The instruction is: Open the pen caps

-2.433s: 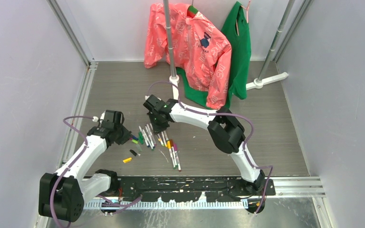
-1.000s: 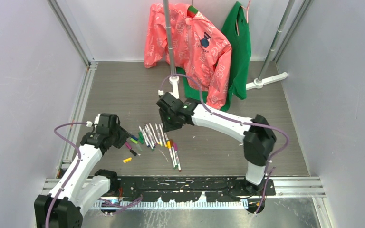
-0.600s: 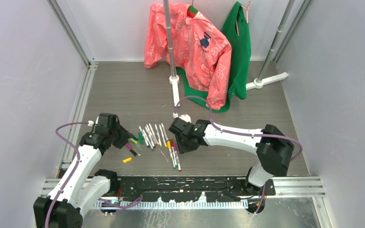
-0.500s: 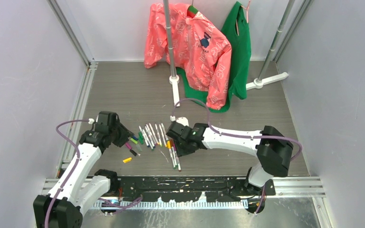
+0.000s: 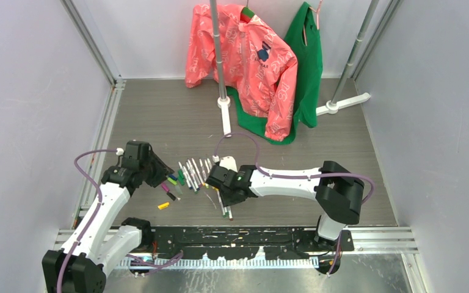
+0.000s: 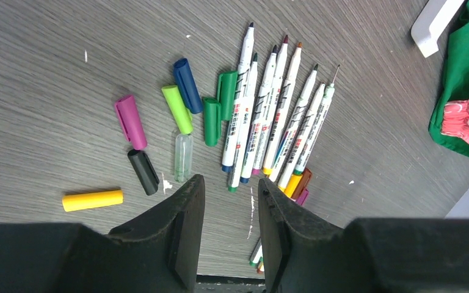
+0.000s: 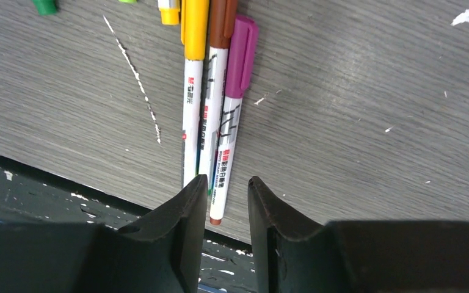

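Purple-capped pen [image 7: 229,131] at R tool [image 7: 226,183], L tool [image 6: 230,183] near caps [image 6: 177,108], both parted

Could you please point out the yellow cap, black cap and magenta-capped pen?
yellow cap [image 6: 92,200], left wrist view, mid-body
black cap [image 6: 143,171], left wrist view, mid-body
magenta-capped pen [image 7: 230,125], right wrist view, white barrel

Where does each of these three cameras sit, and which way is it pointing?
Top external: above and behind the bases, looking down on the table; the left arm and right arm both show, the pens between them.
Left wrist: on the left arm, looking down past its own jaws at uncapped pens and loose pen caps.
Right wrist: on the right arm, looking down past its own jaws at three capped pens.
Shared: the yellow cap shows in top external and left wrist; the purple-capped pen in both wrist views.
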Available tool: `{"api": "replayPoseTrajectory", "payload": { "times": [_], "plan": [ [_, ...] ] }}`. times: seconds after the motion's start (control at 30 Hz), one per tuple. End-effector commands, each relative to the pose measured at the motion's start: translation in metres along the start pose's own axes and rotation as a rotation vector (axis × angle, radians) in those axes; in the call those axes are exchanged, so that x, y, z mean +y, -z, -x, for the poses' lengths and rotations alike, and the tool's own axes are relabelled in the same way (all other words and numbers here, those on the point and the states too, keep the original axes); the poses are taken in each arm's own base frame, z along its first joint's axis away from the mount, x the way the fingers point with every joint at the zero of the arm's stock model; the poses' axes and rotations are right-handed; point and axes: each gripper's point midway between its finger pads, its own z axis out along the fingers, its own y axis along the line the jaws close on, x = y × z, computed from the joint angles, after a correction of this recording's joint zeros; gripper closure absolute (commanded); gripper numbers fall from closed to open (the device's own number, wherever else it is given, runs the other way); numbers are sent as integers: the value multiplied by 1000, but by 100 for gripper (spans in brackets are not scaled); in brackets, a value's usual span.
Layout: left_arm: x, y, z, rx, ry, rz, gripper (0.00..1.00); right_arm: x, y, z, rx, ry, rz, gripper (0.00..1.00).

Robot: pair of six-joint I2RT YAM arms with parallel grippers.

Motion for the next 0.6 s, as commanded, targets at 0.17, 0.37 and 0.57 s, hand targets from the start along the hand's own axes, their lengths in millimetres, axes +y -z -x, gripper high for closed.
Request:
{"api": "replayPoseTrajectory", "payload": {
  "times": [0.17, 0.37, 0.57],
  "plan": [
    [-20, 11, 10, -24, -36, -66, 62, 11, -5, 17, -51, -28, -1, 64],
    [-24, 12, 12, -32, -34, -82, 62, 7, -8, 18, -61, -33, -20, 64],
    [-25, 13, 13, -34, -40, -83, 62, 5, -12, 15, -52, -28, -30, 64]
  ]
}}
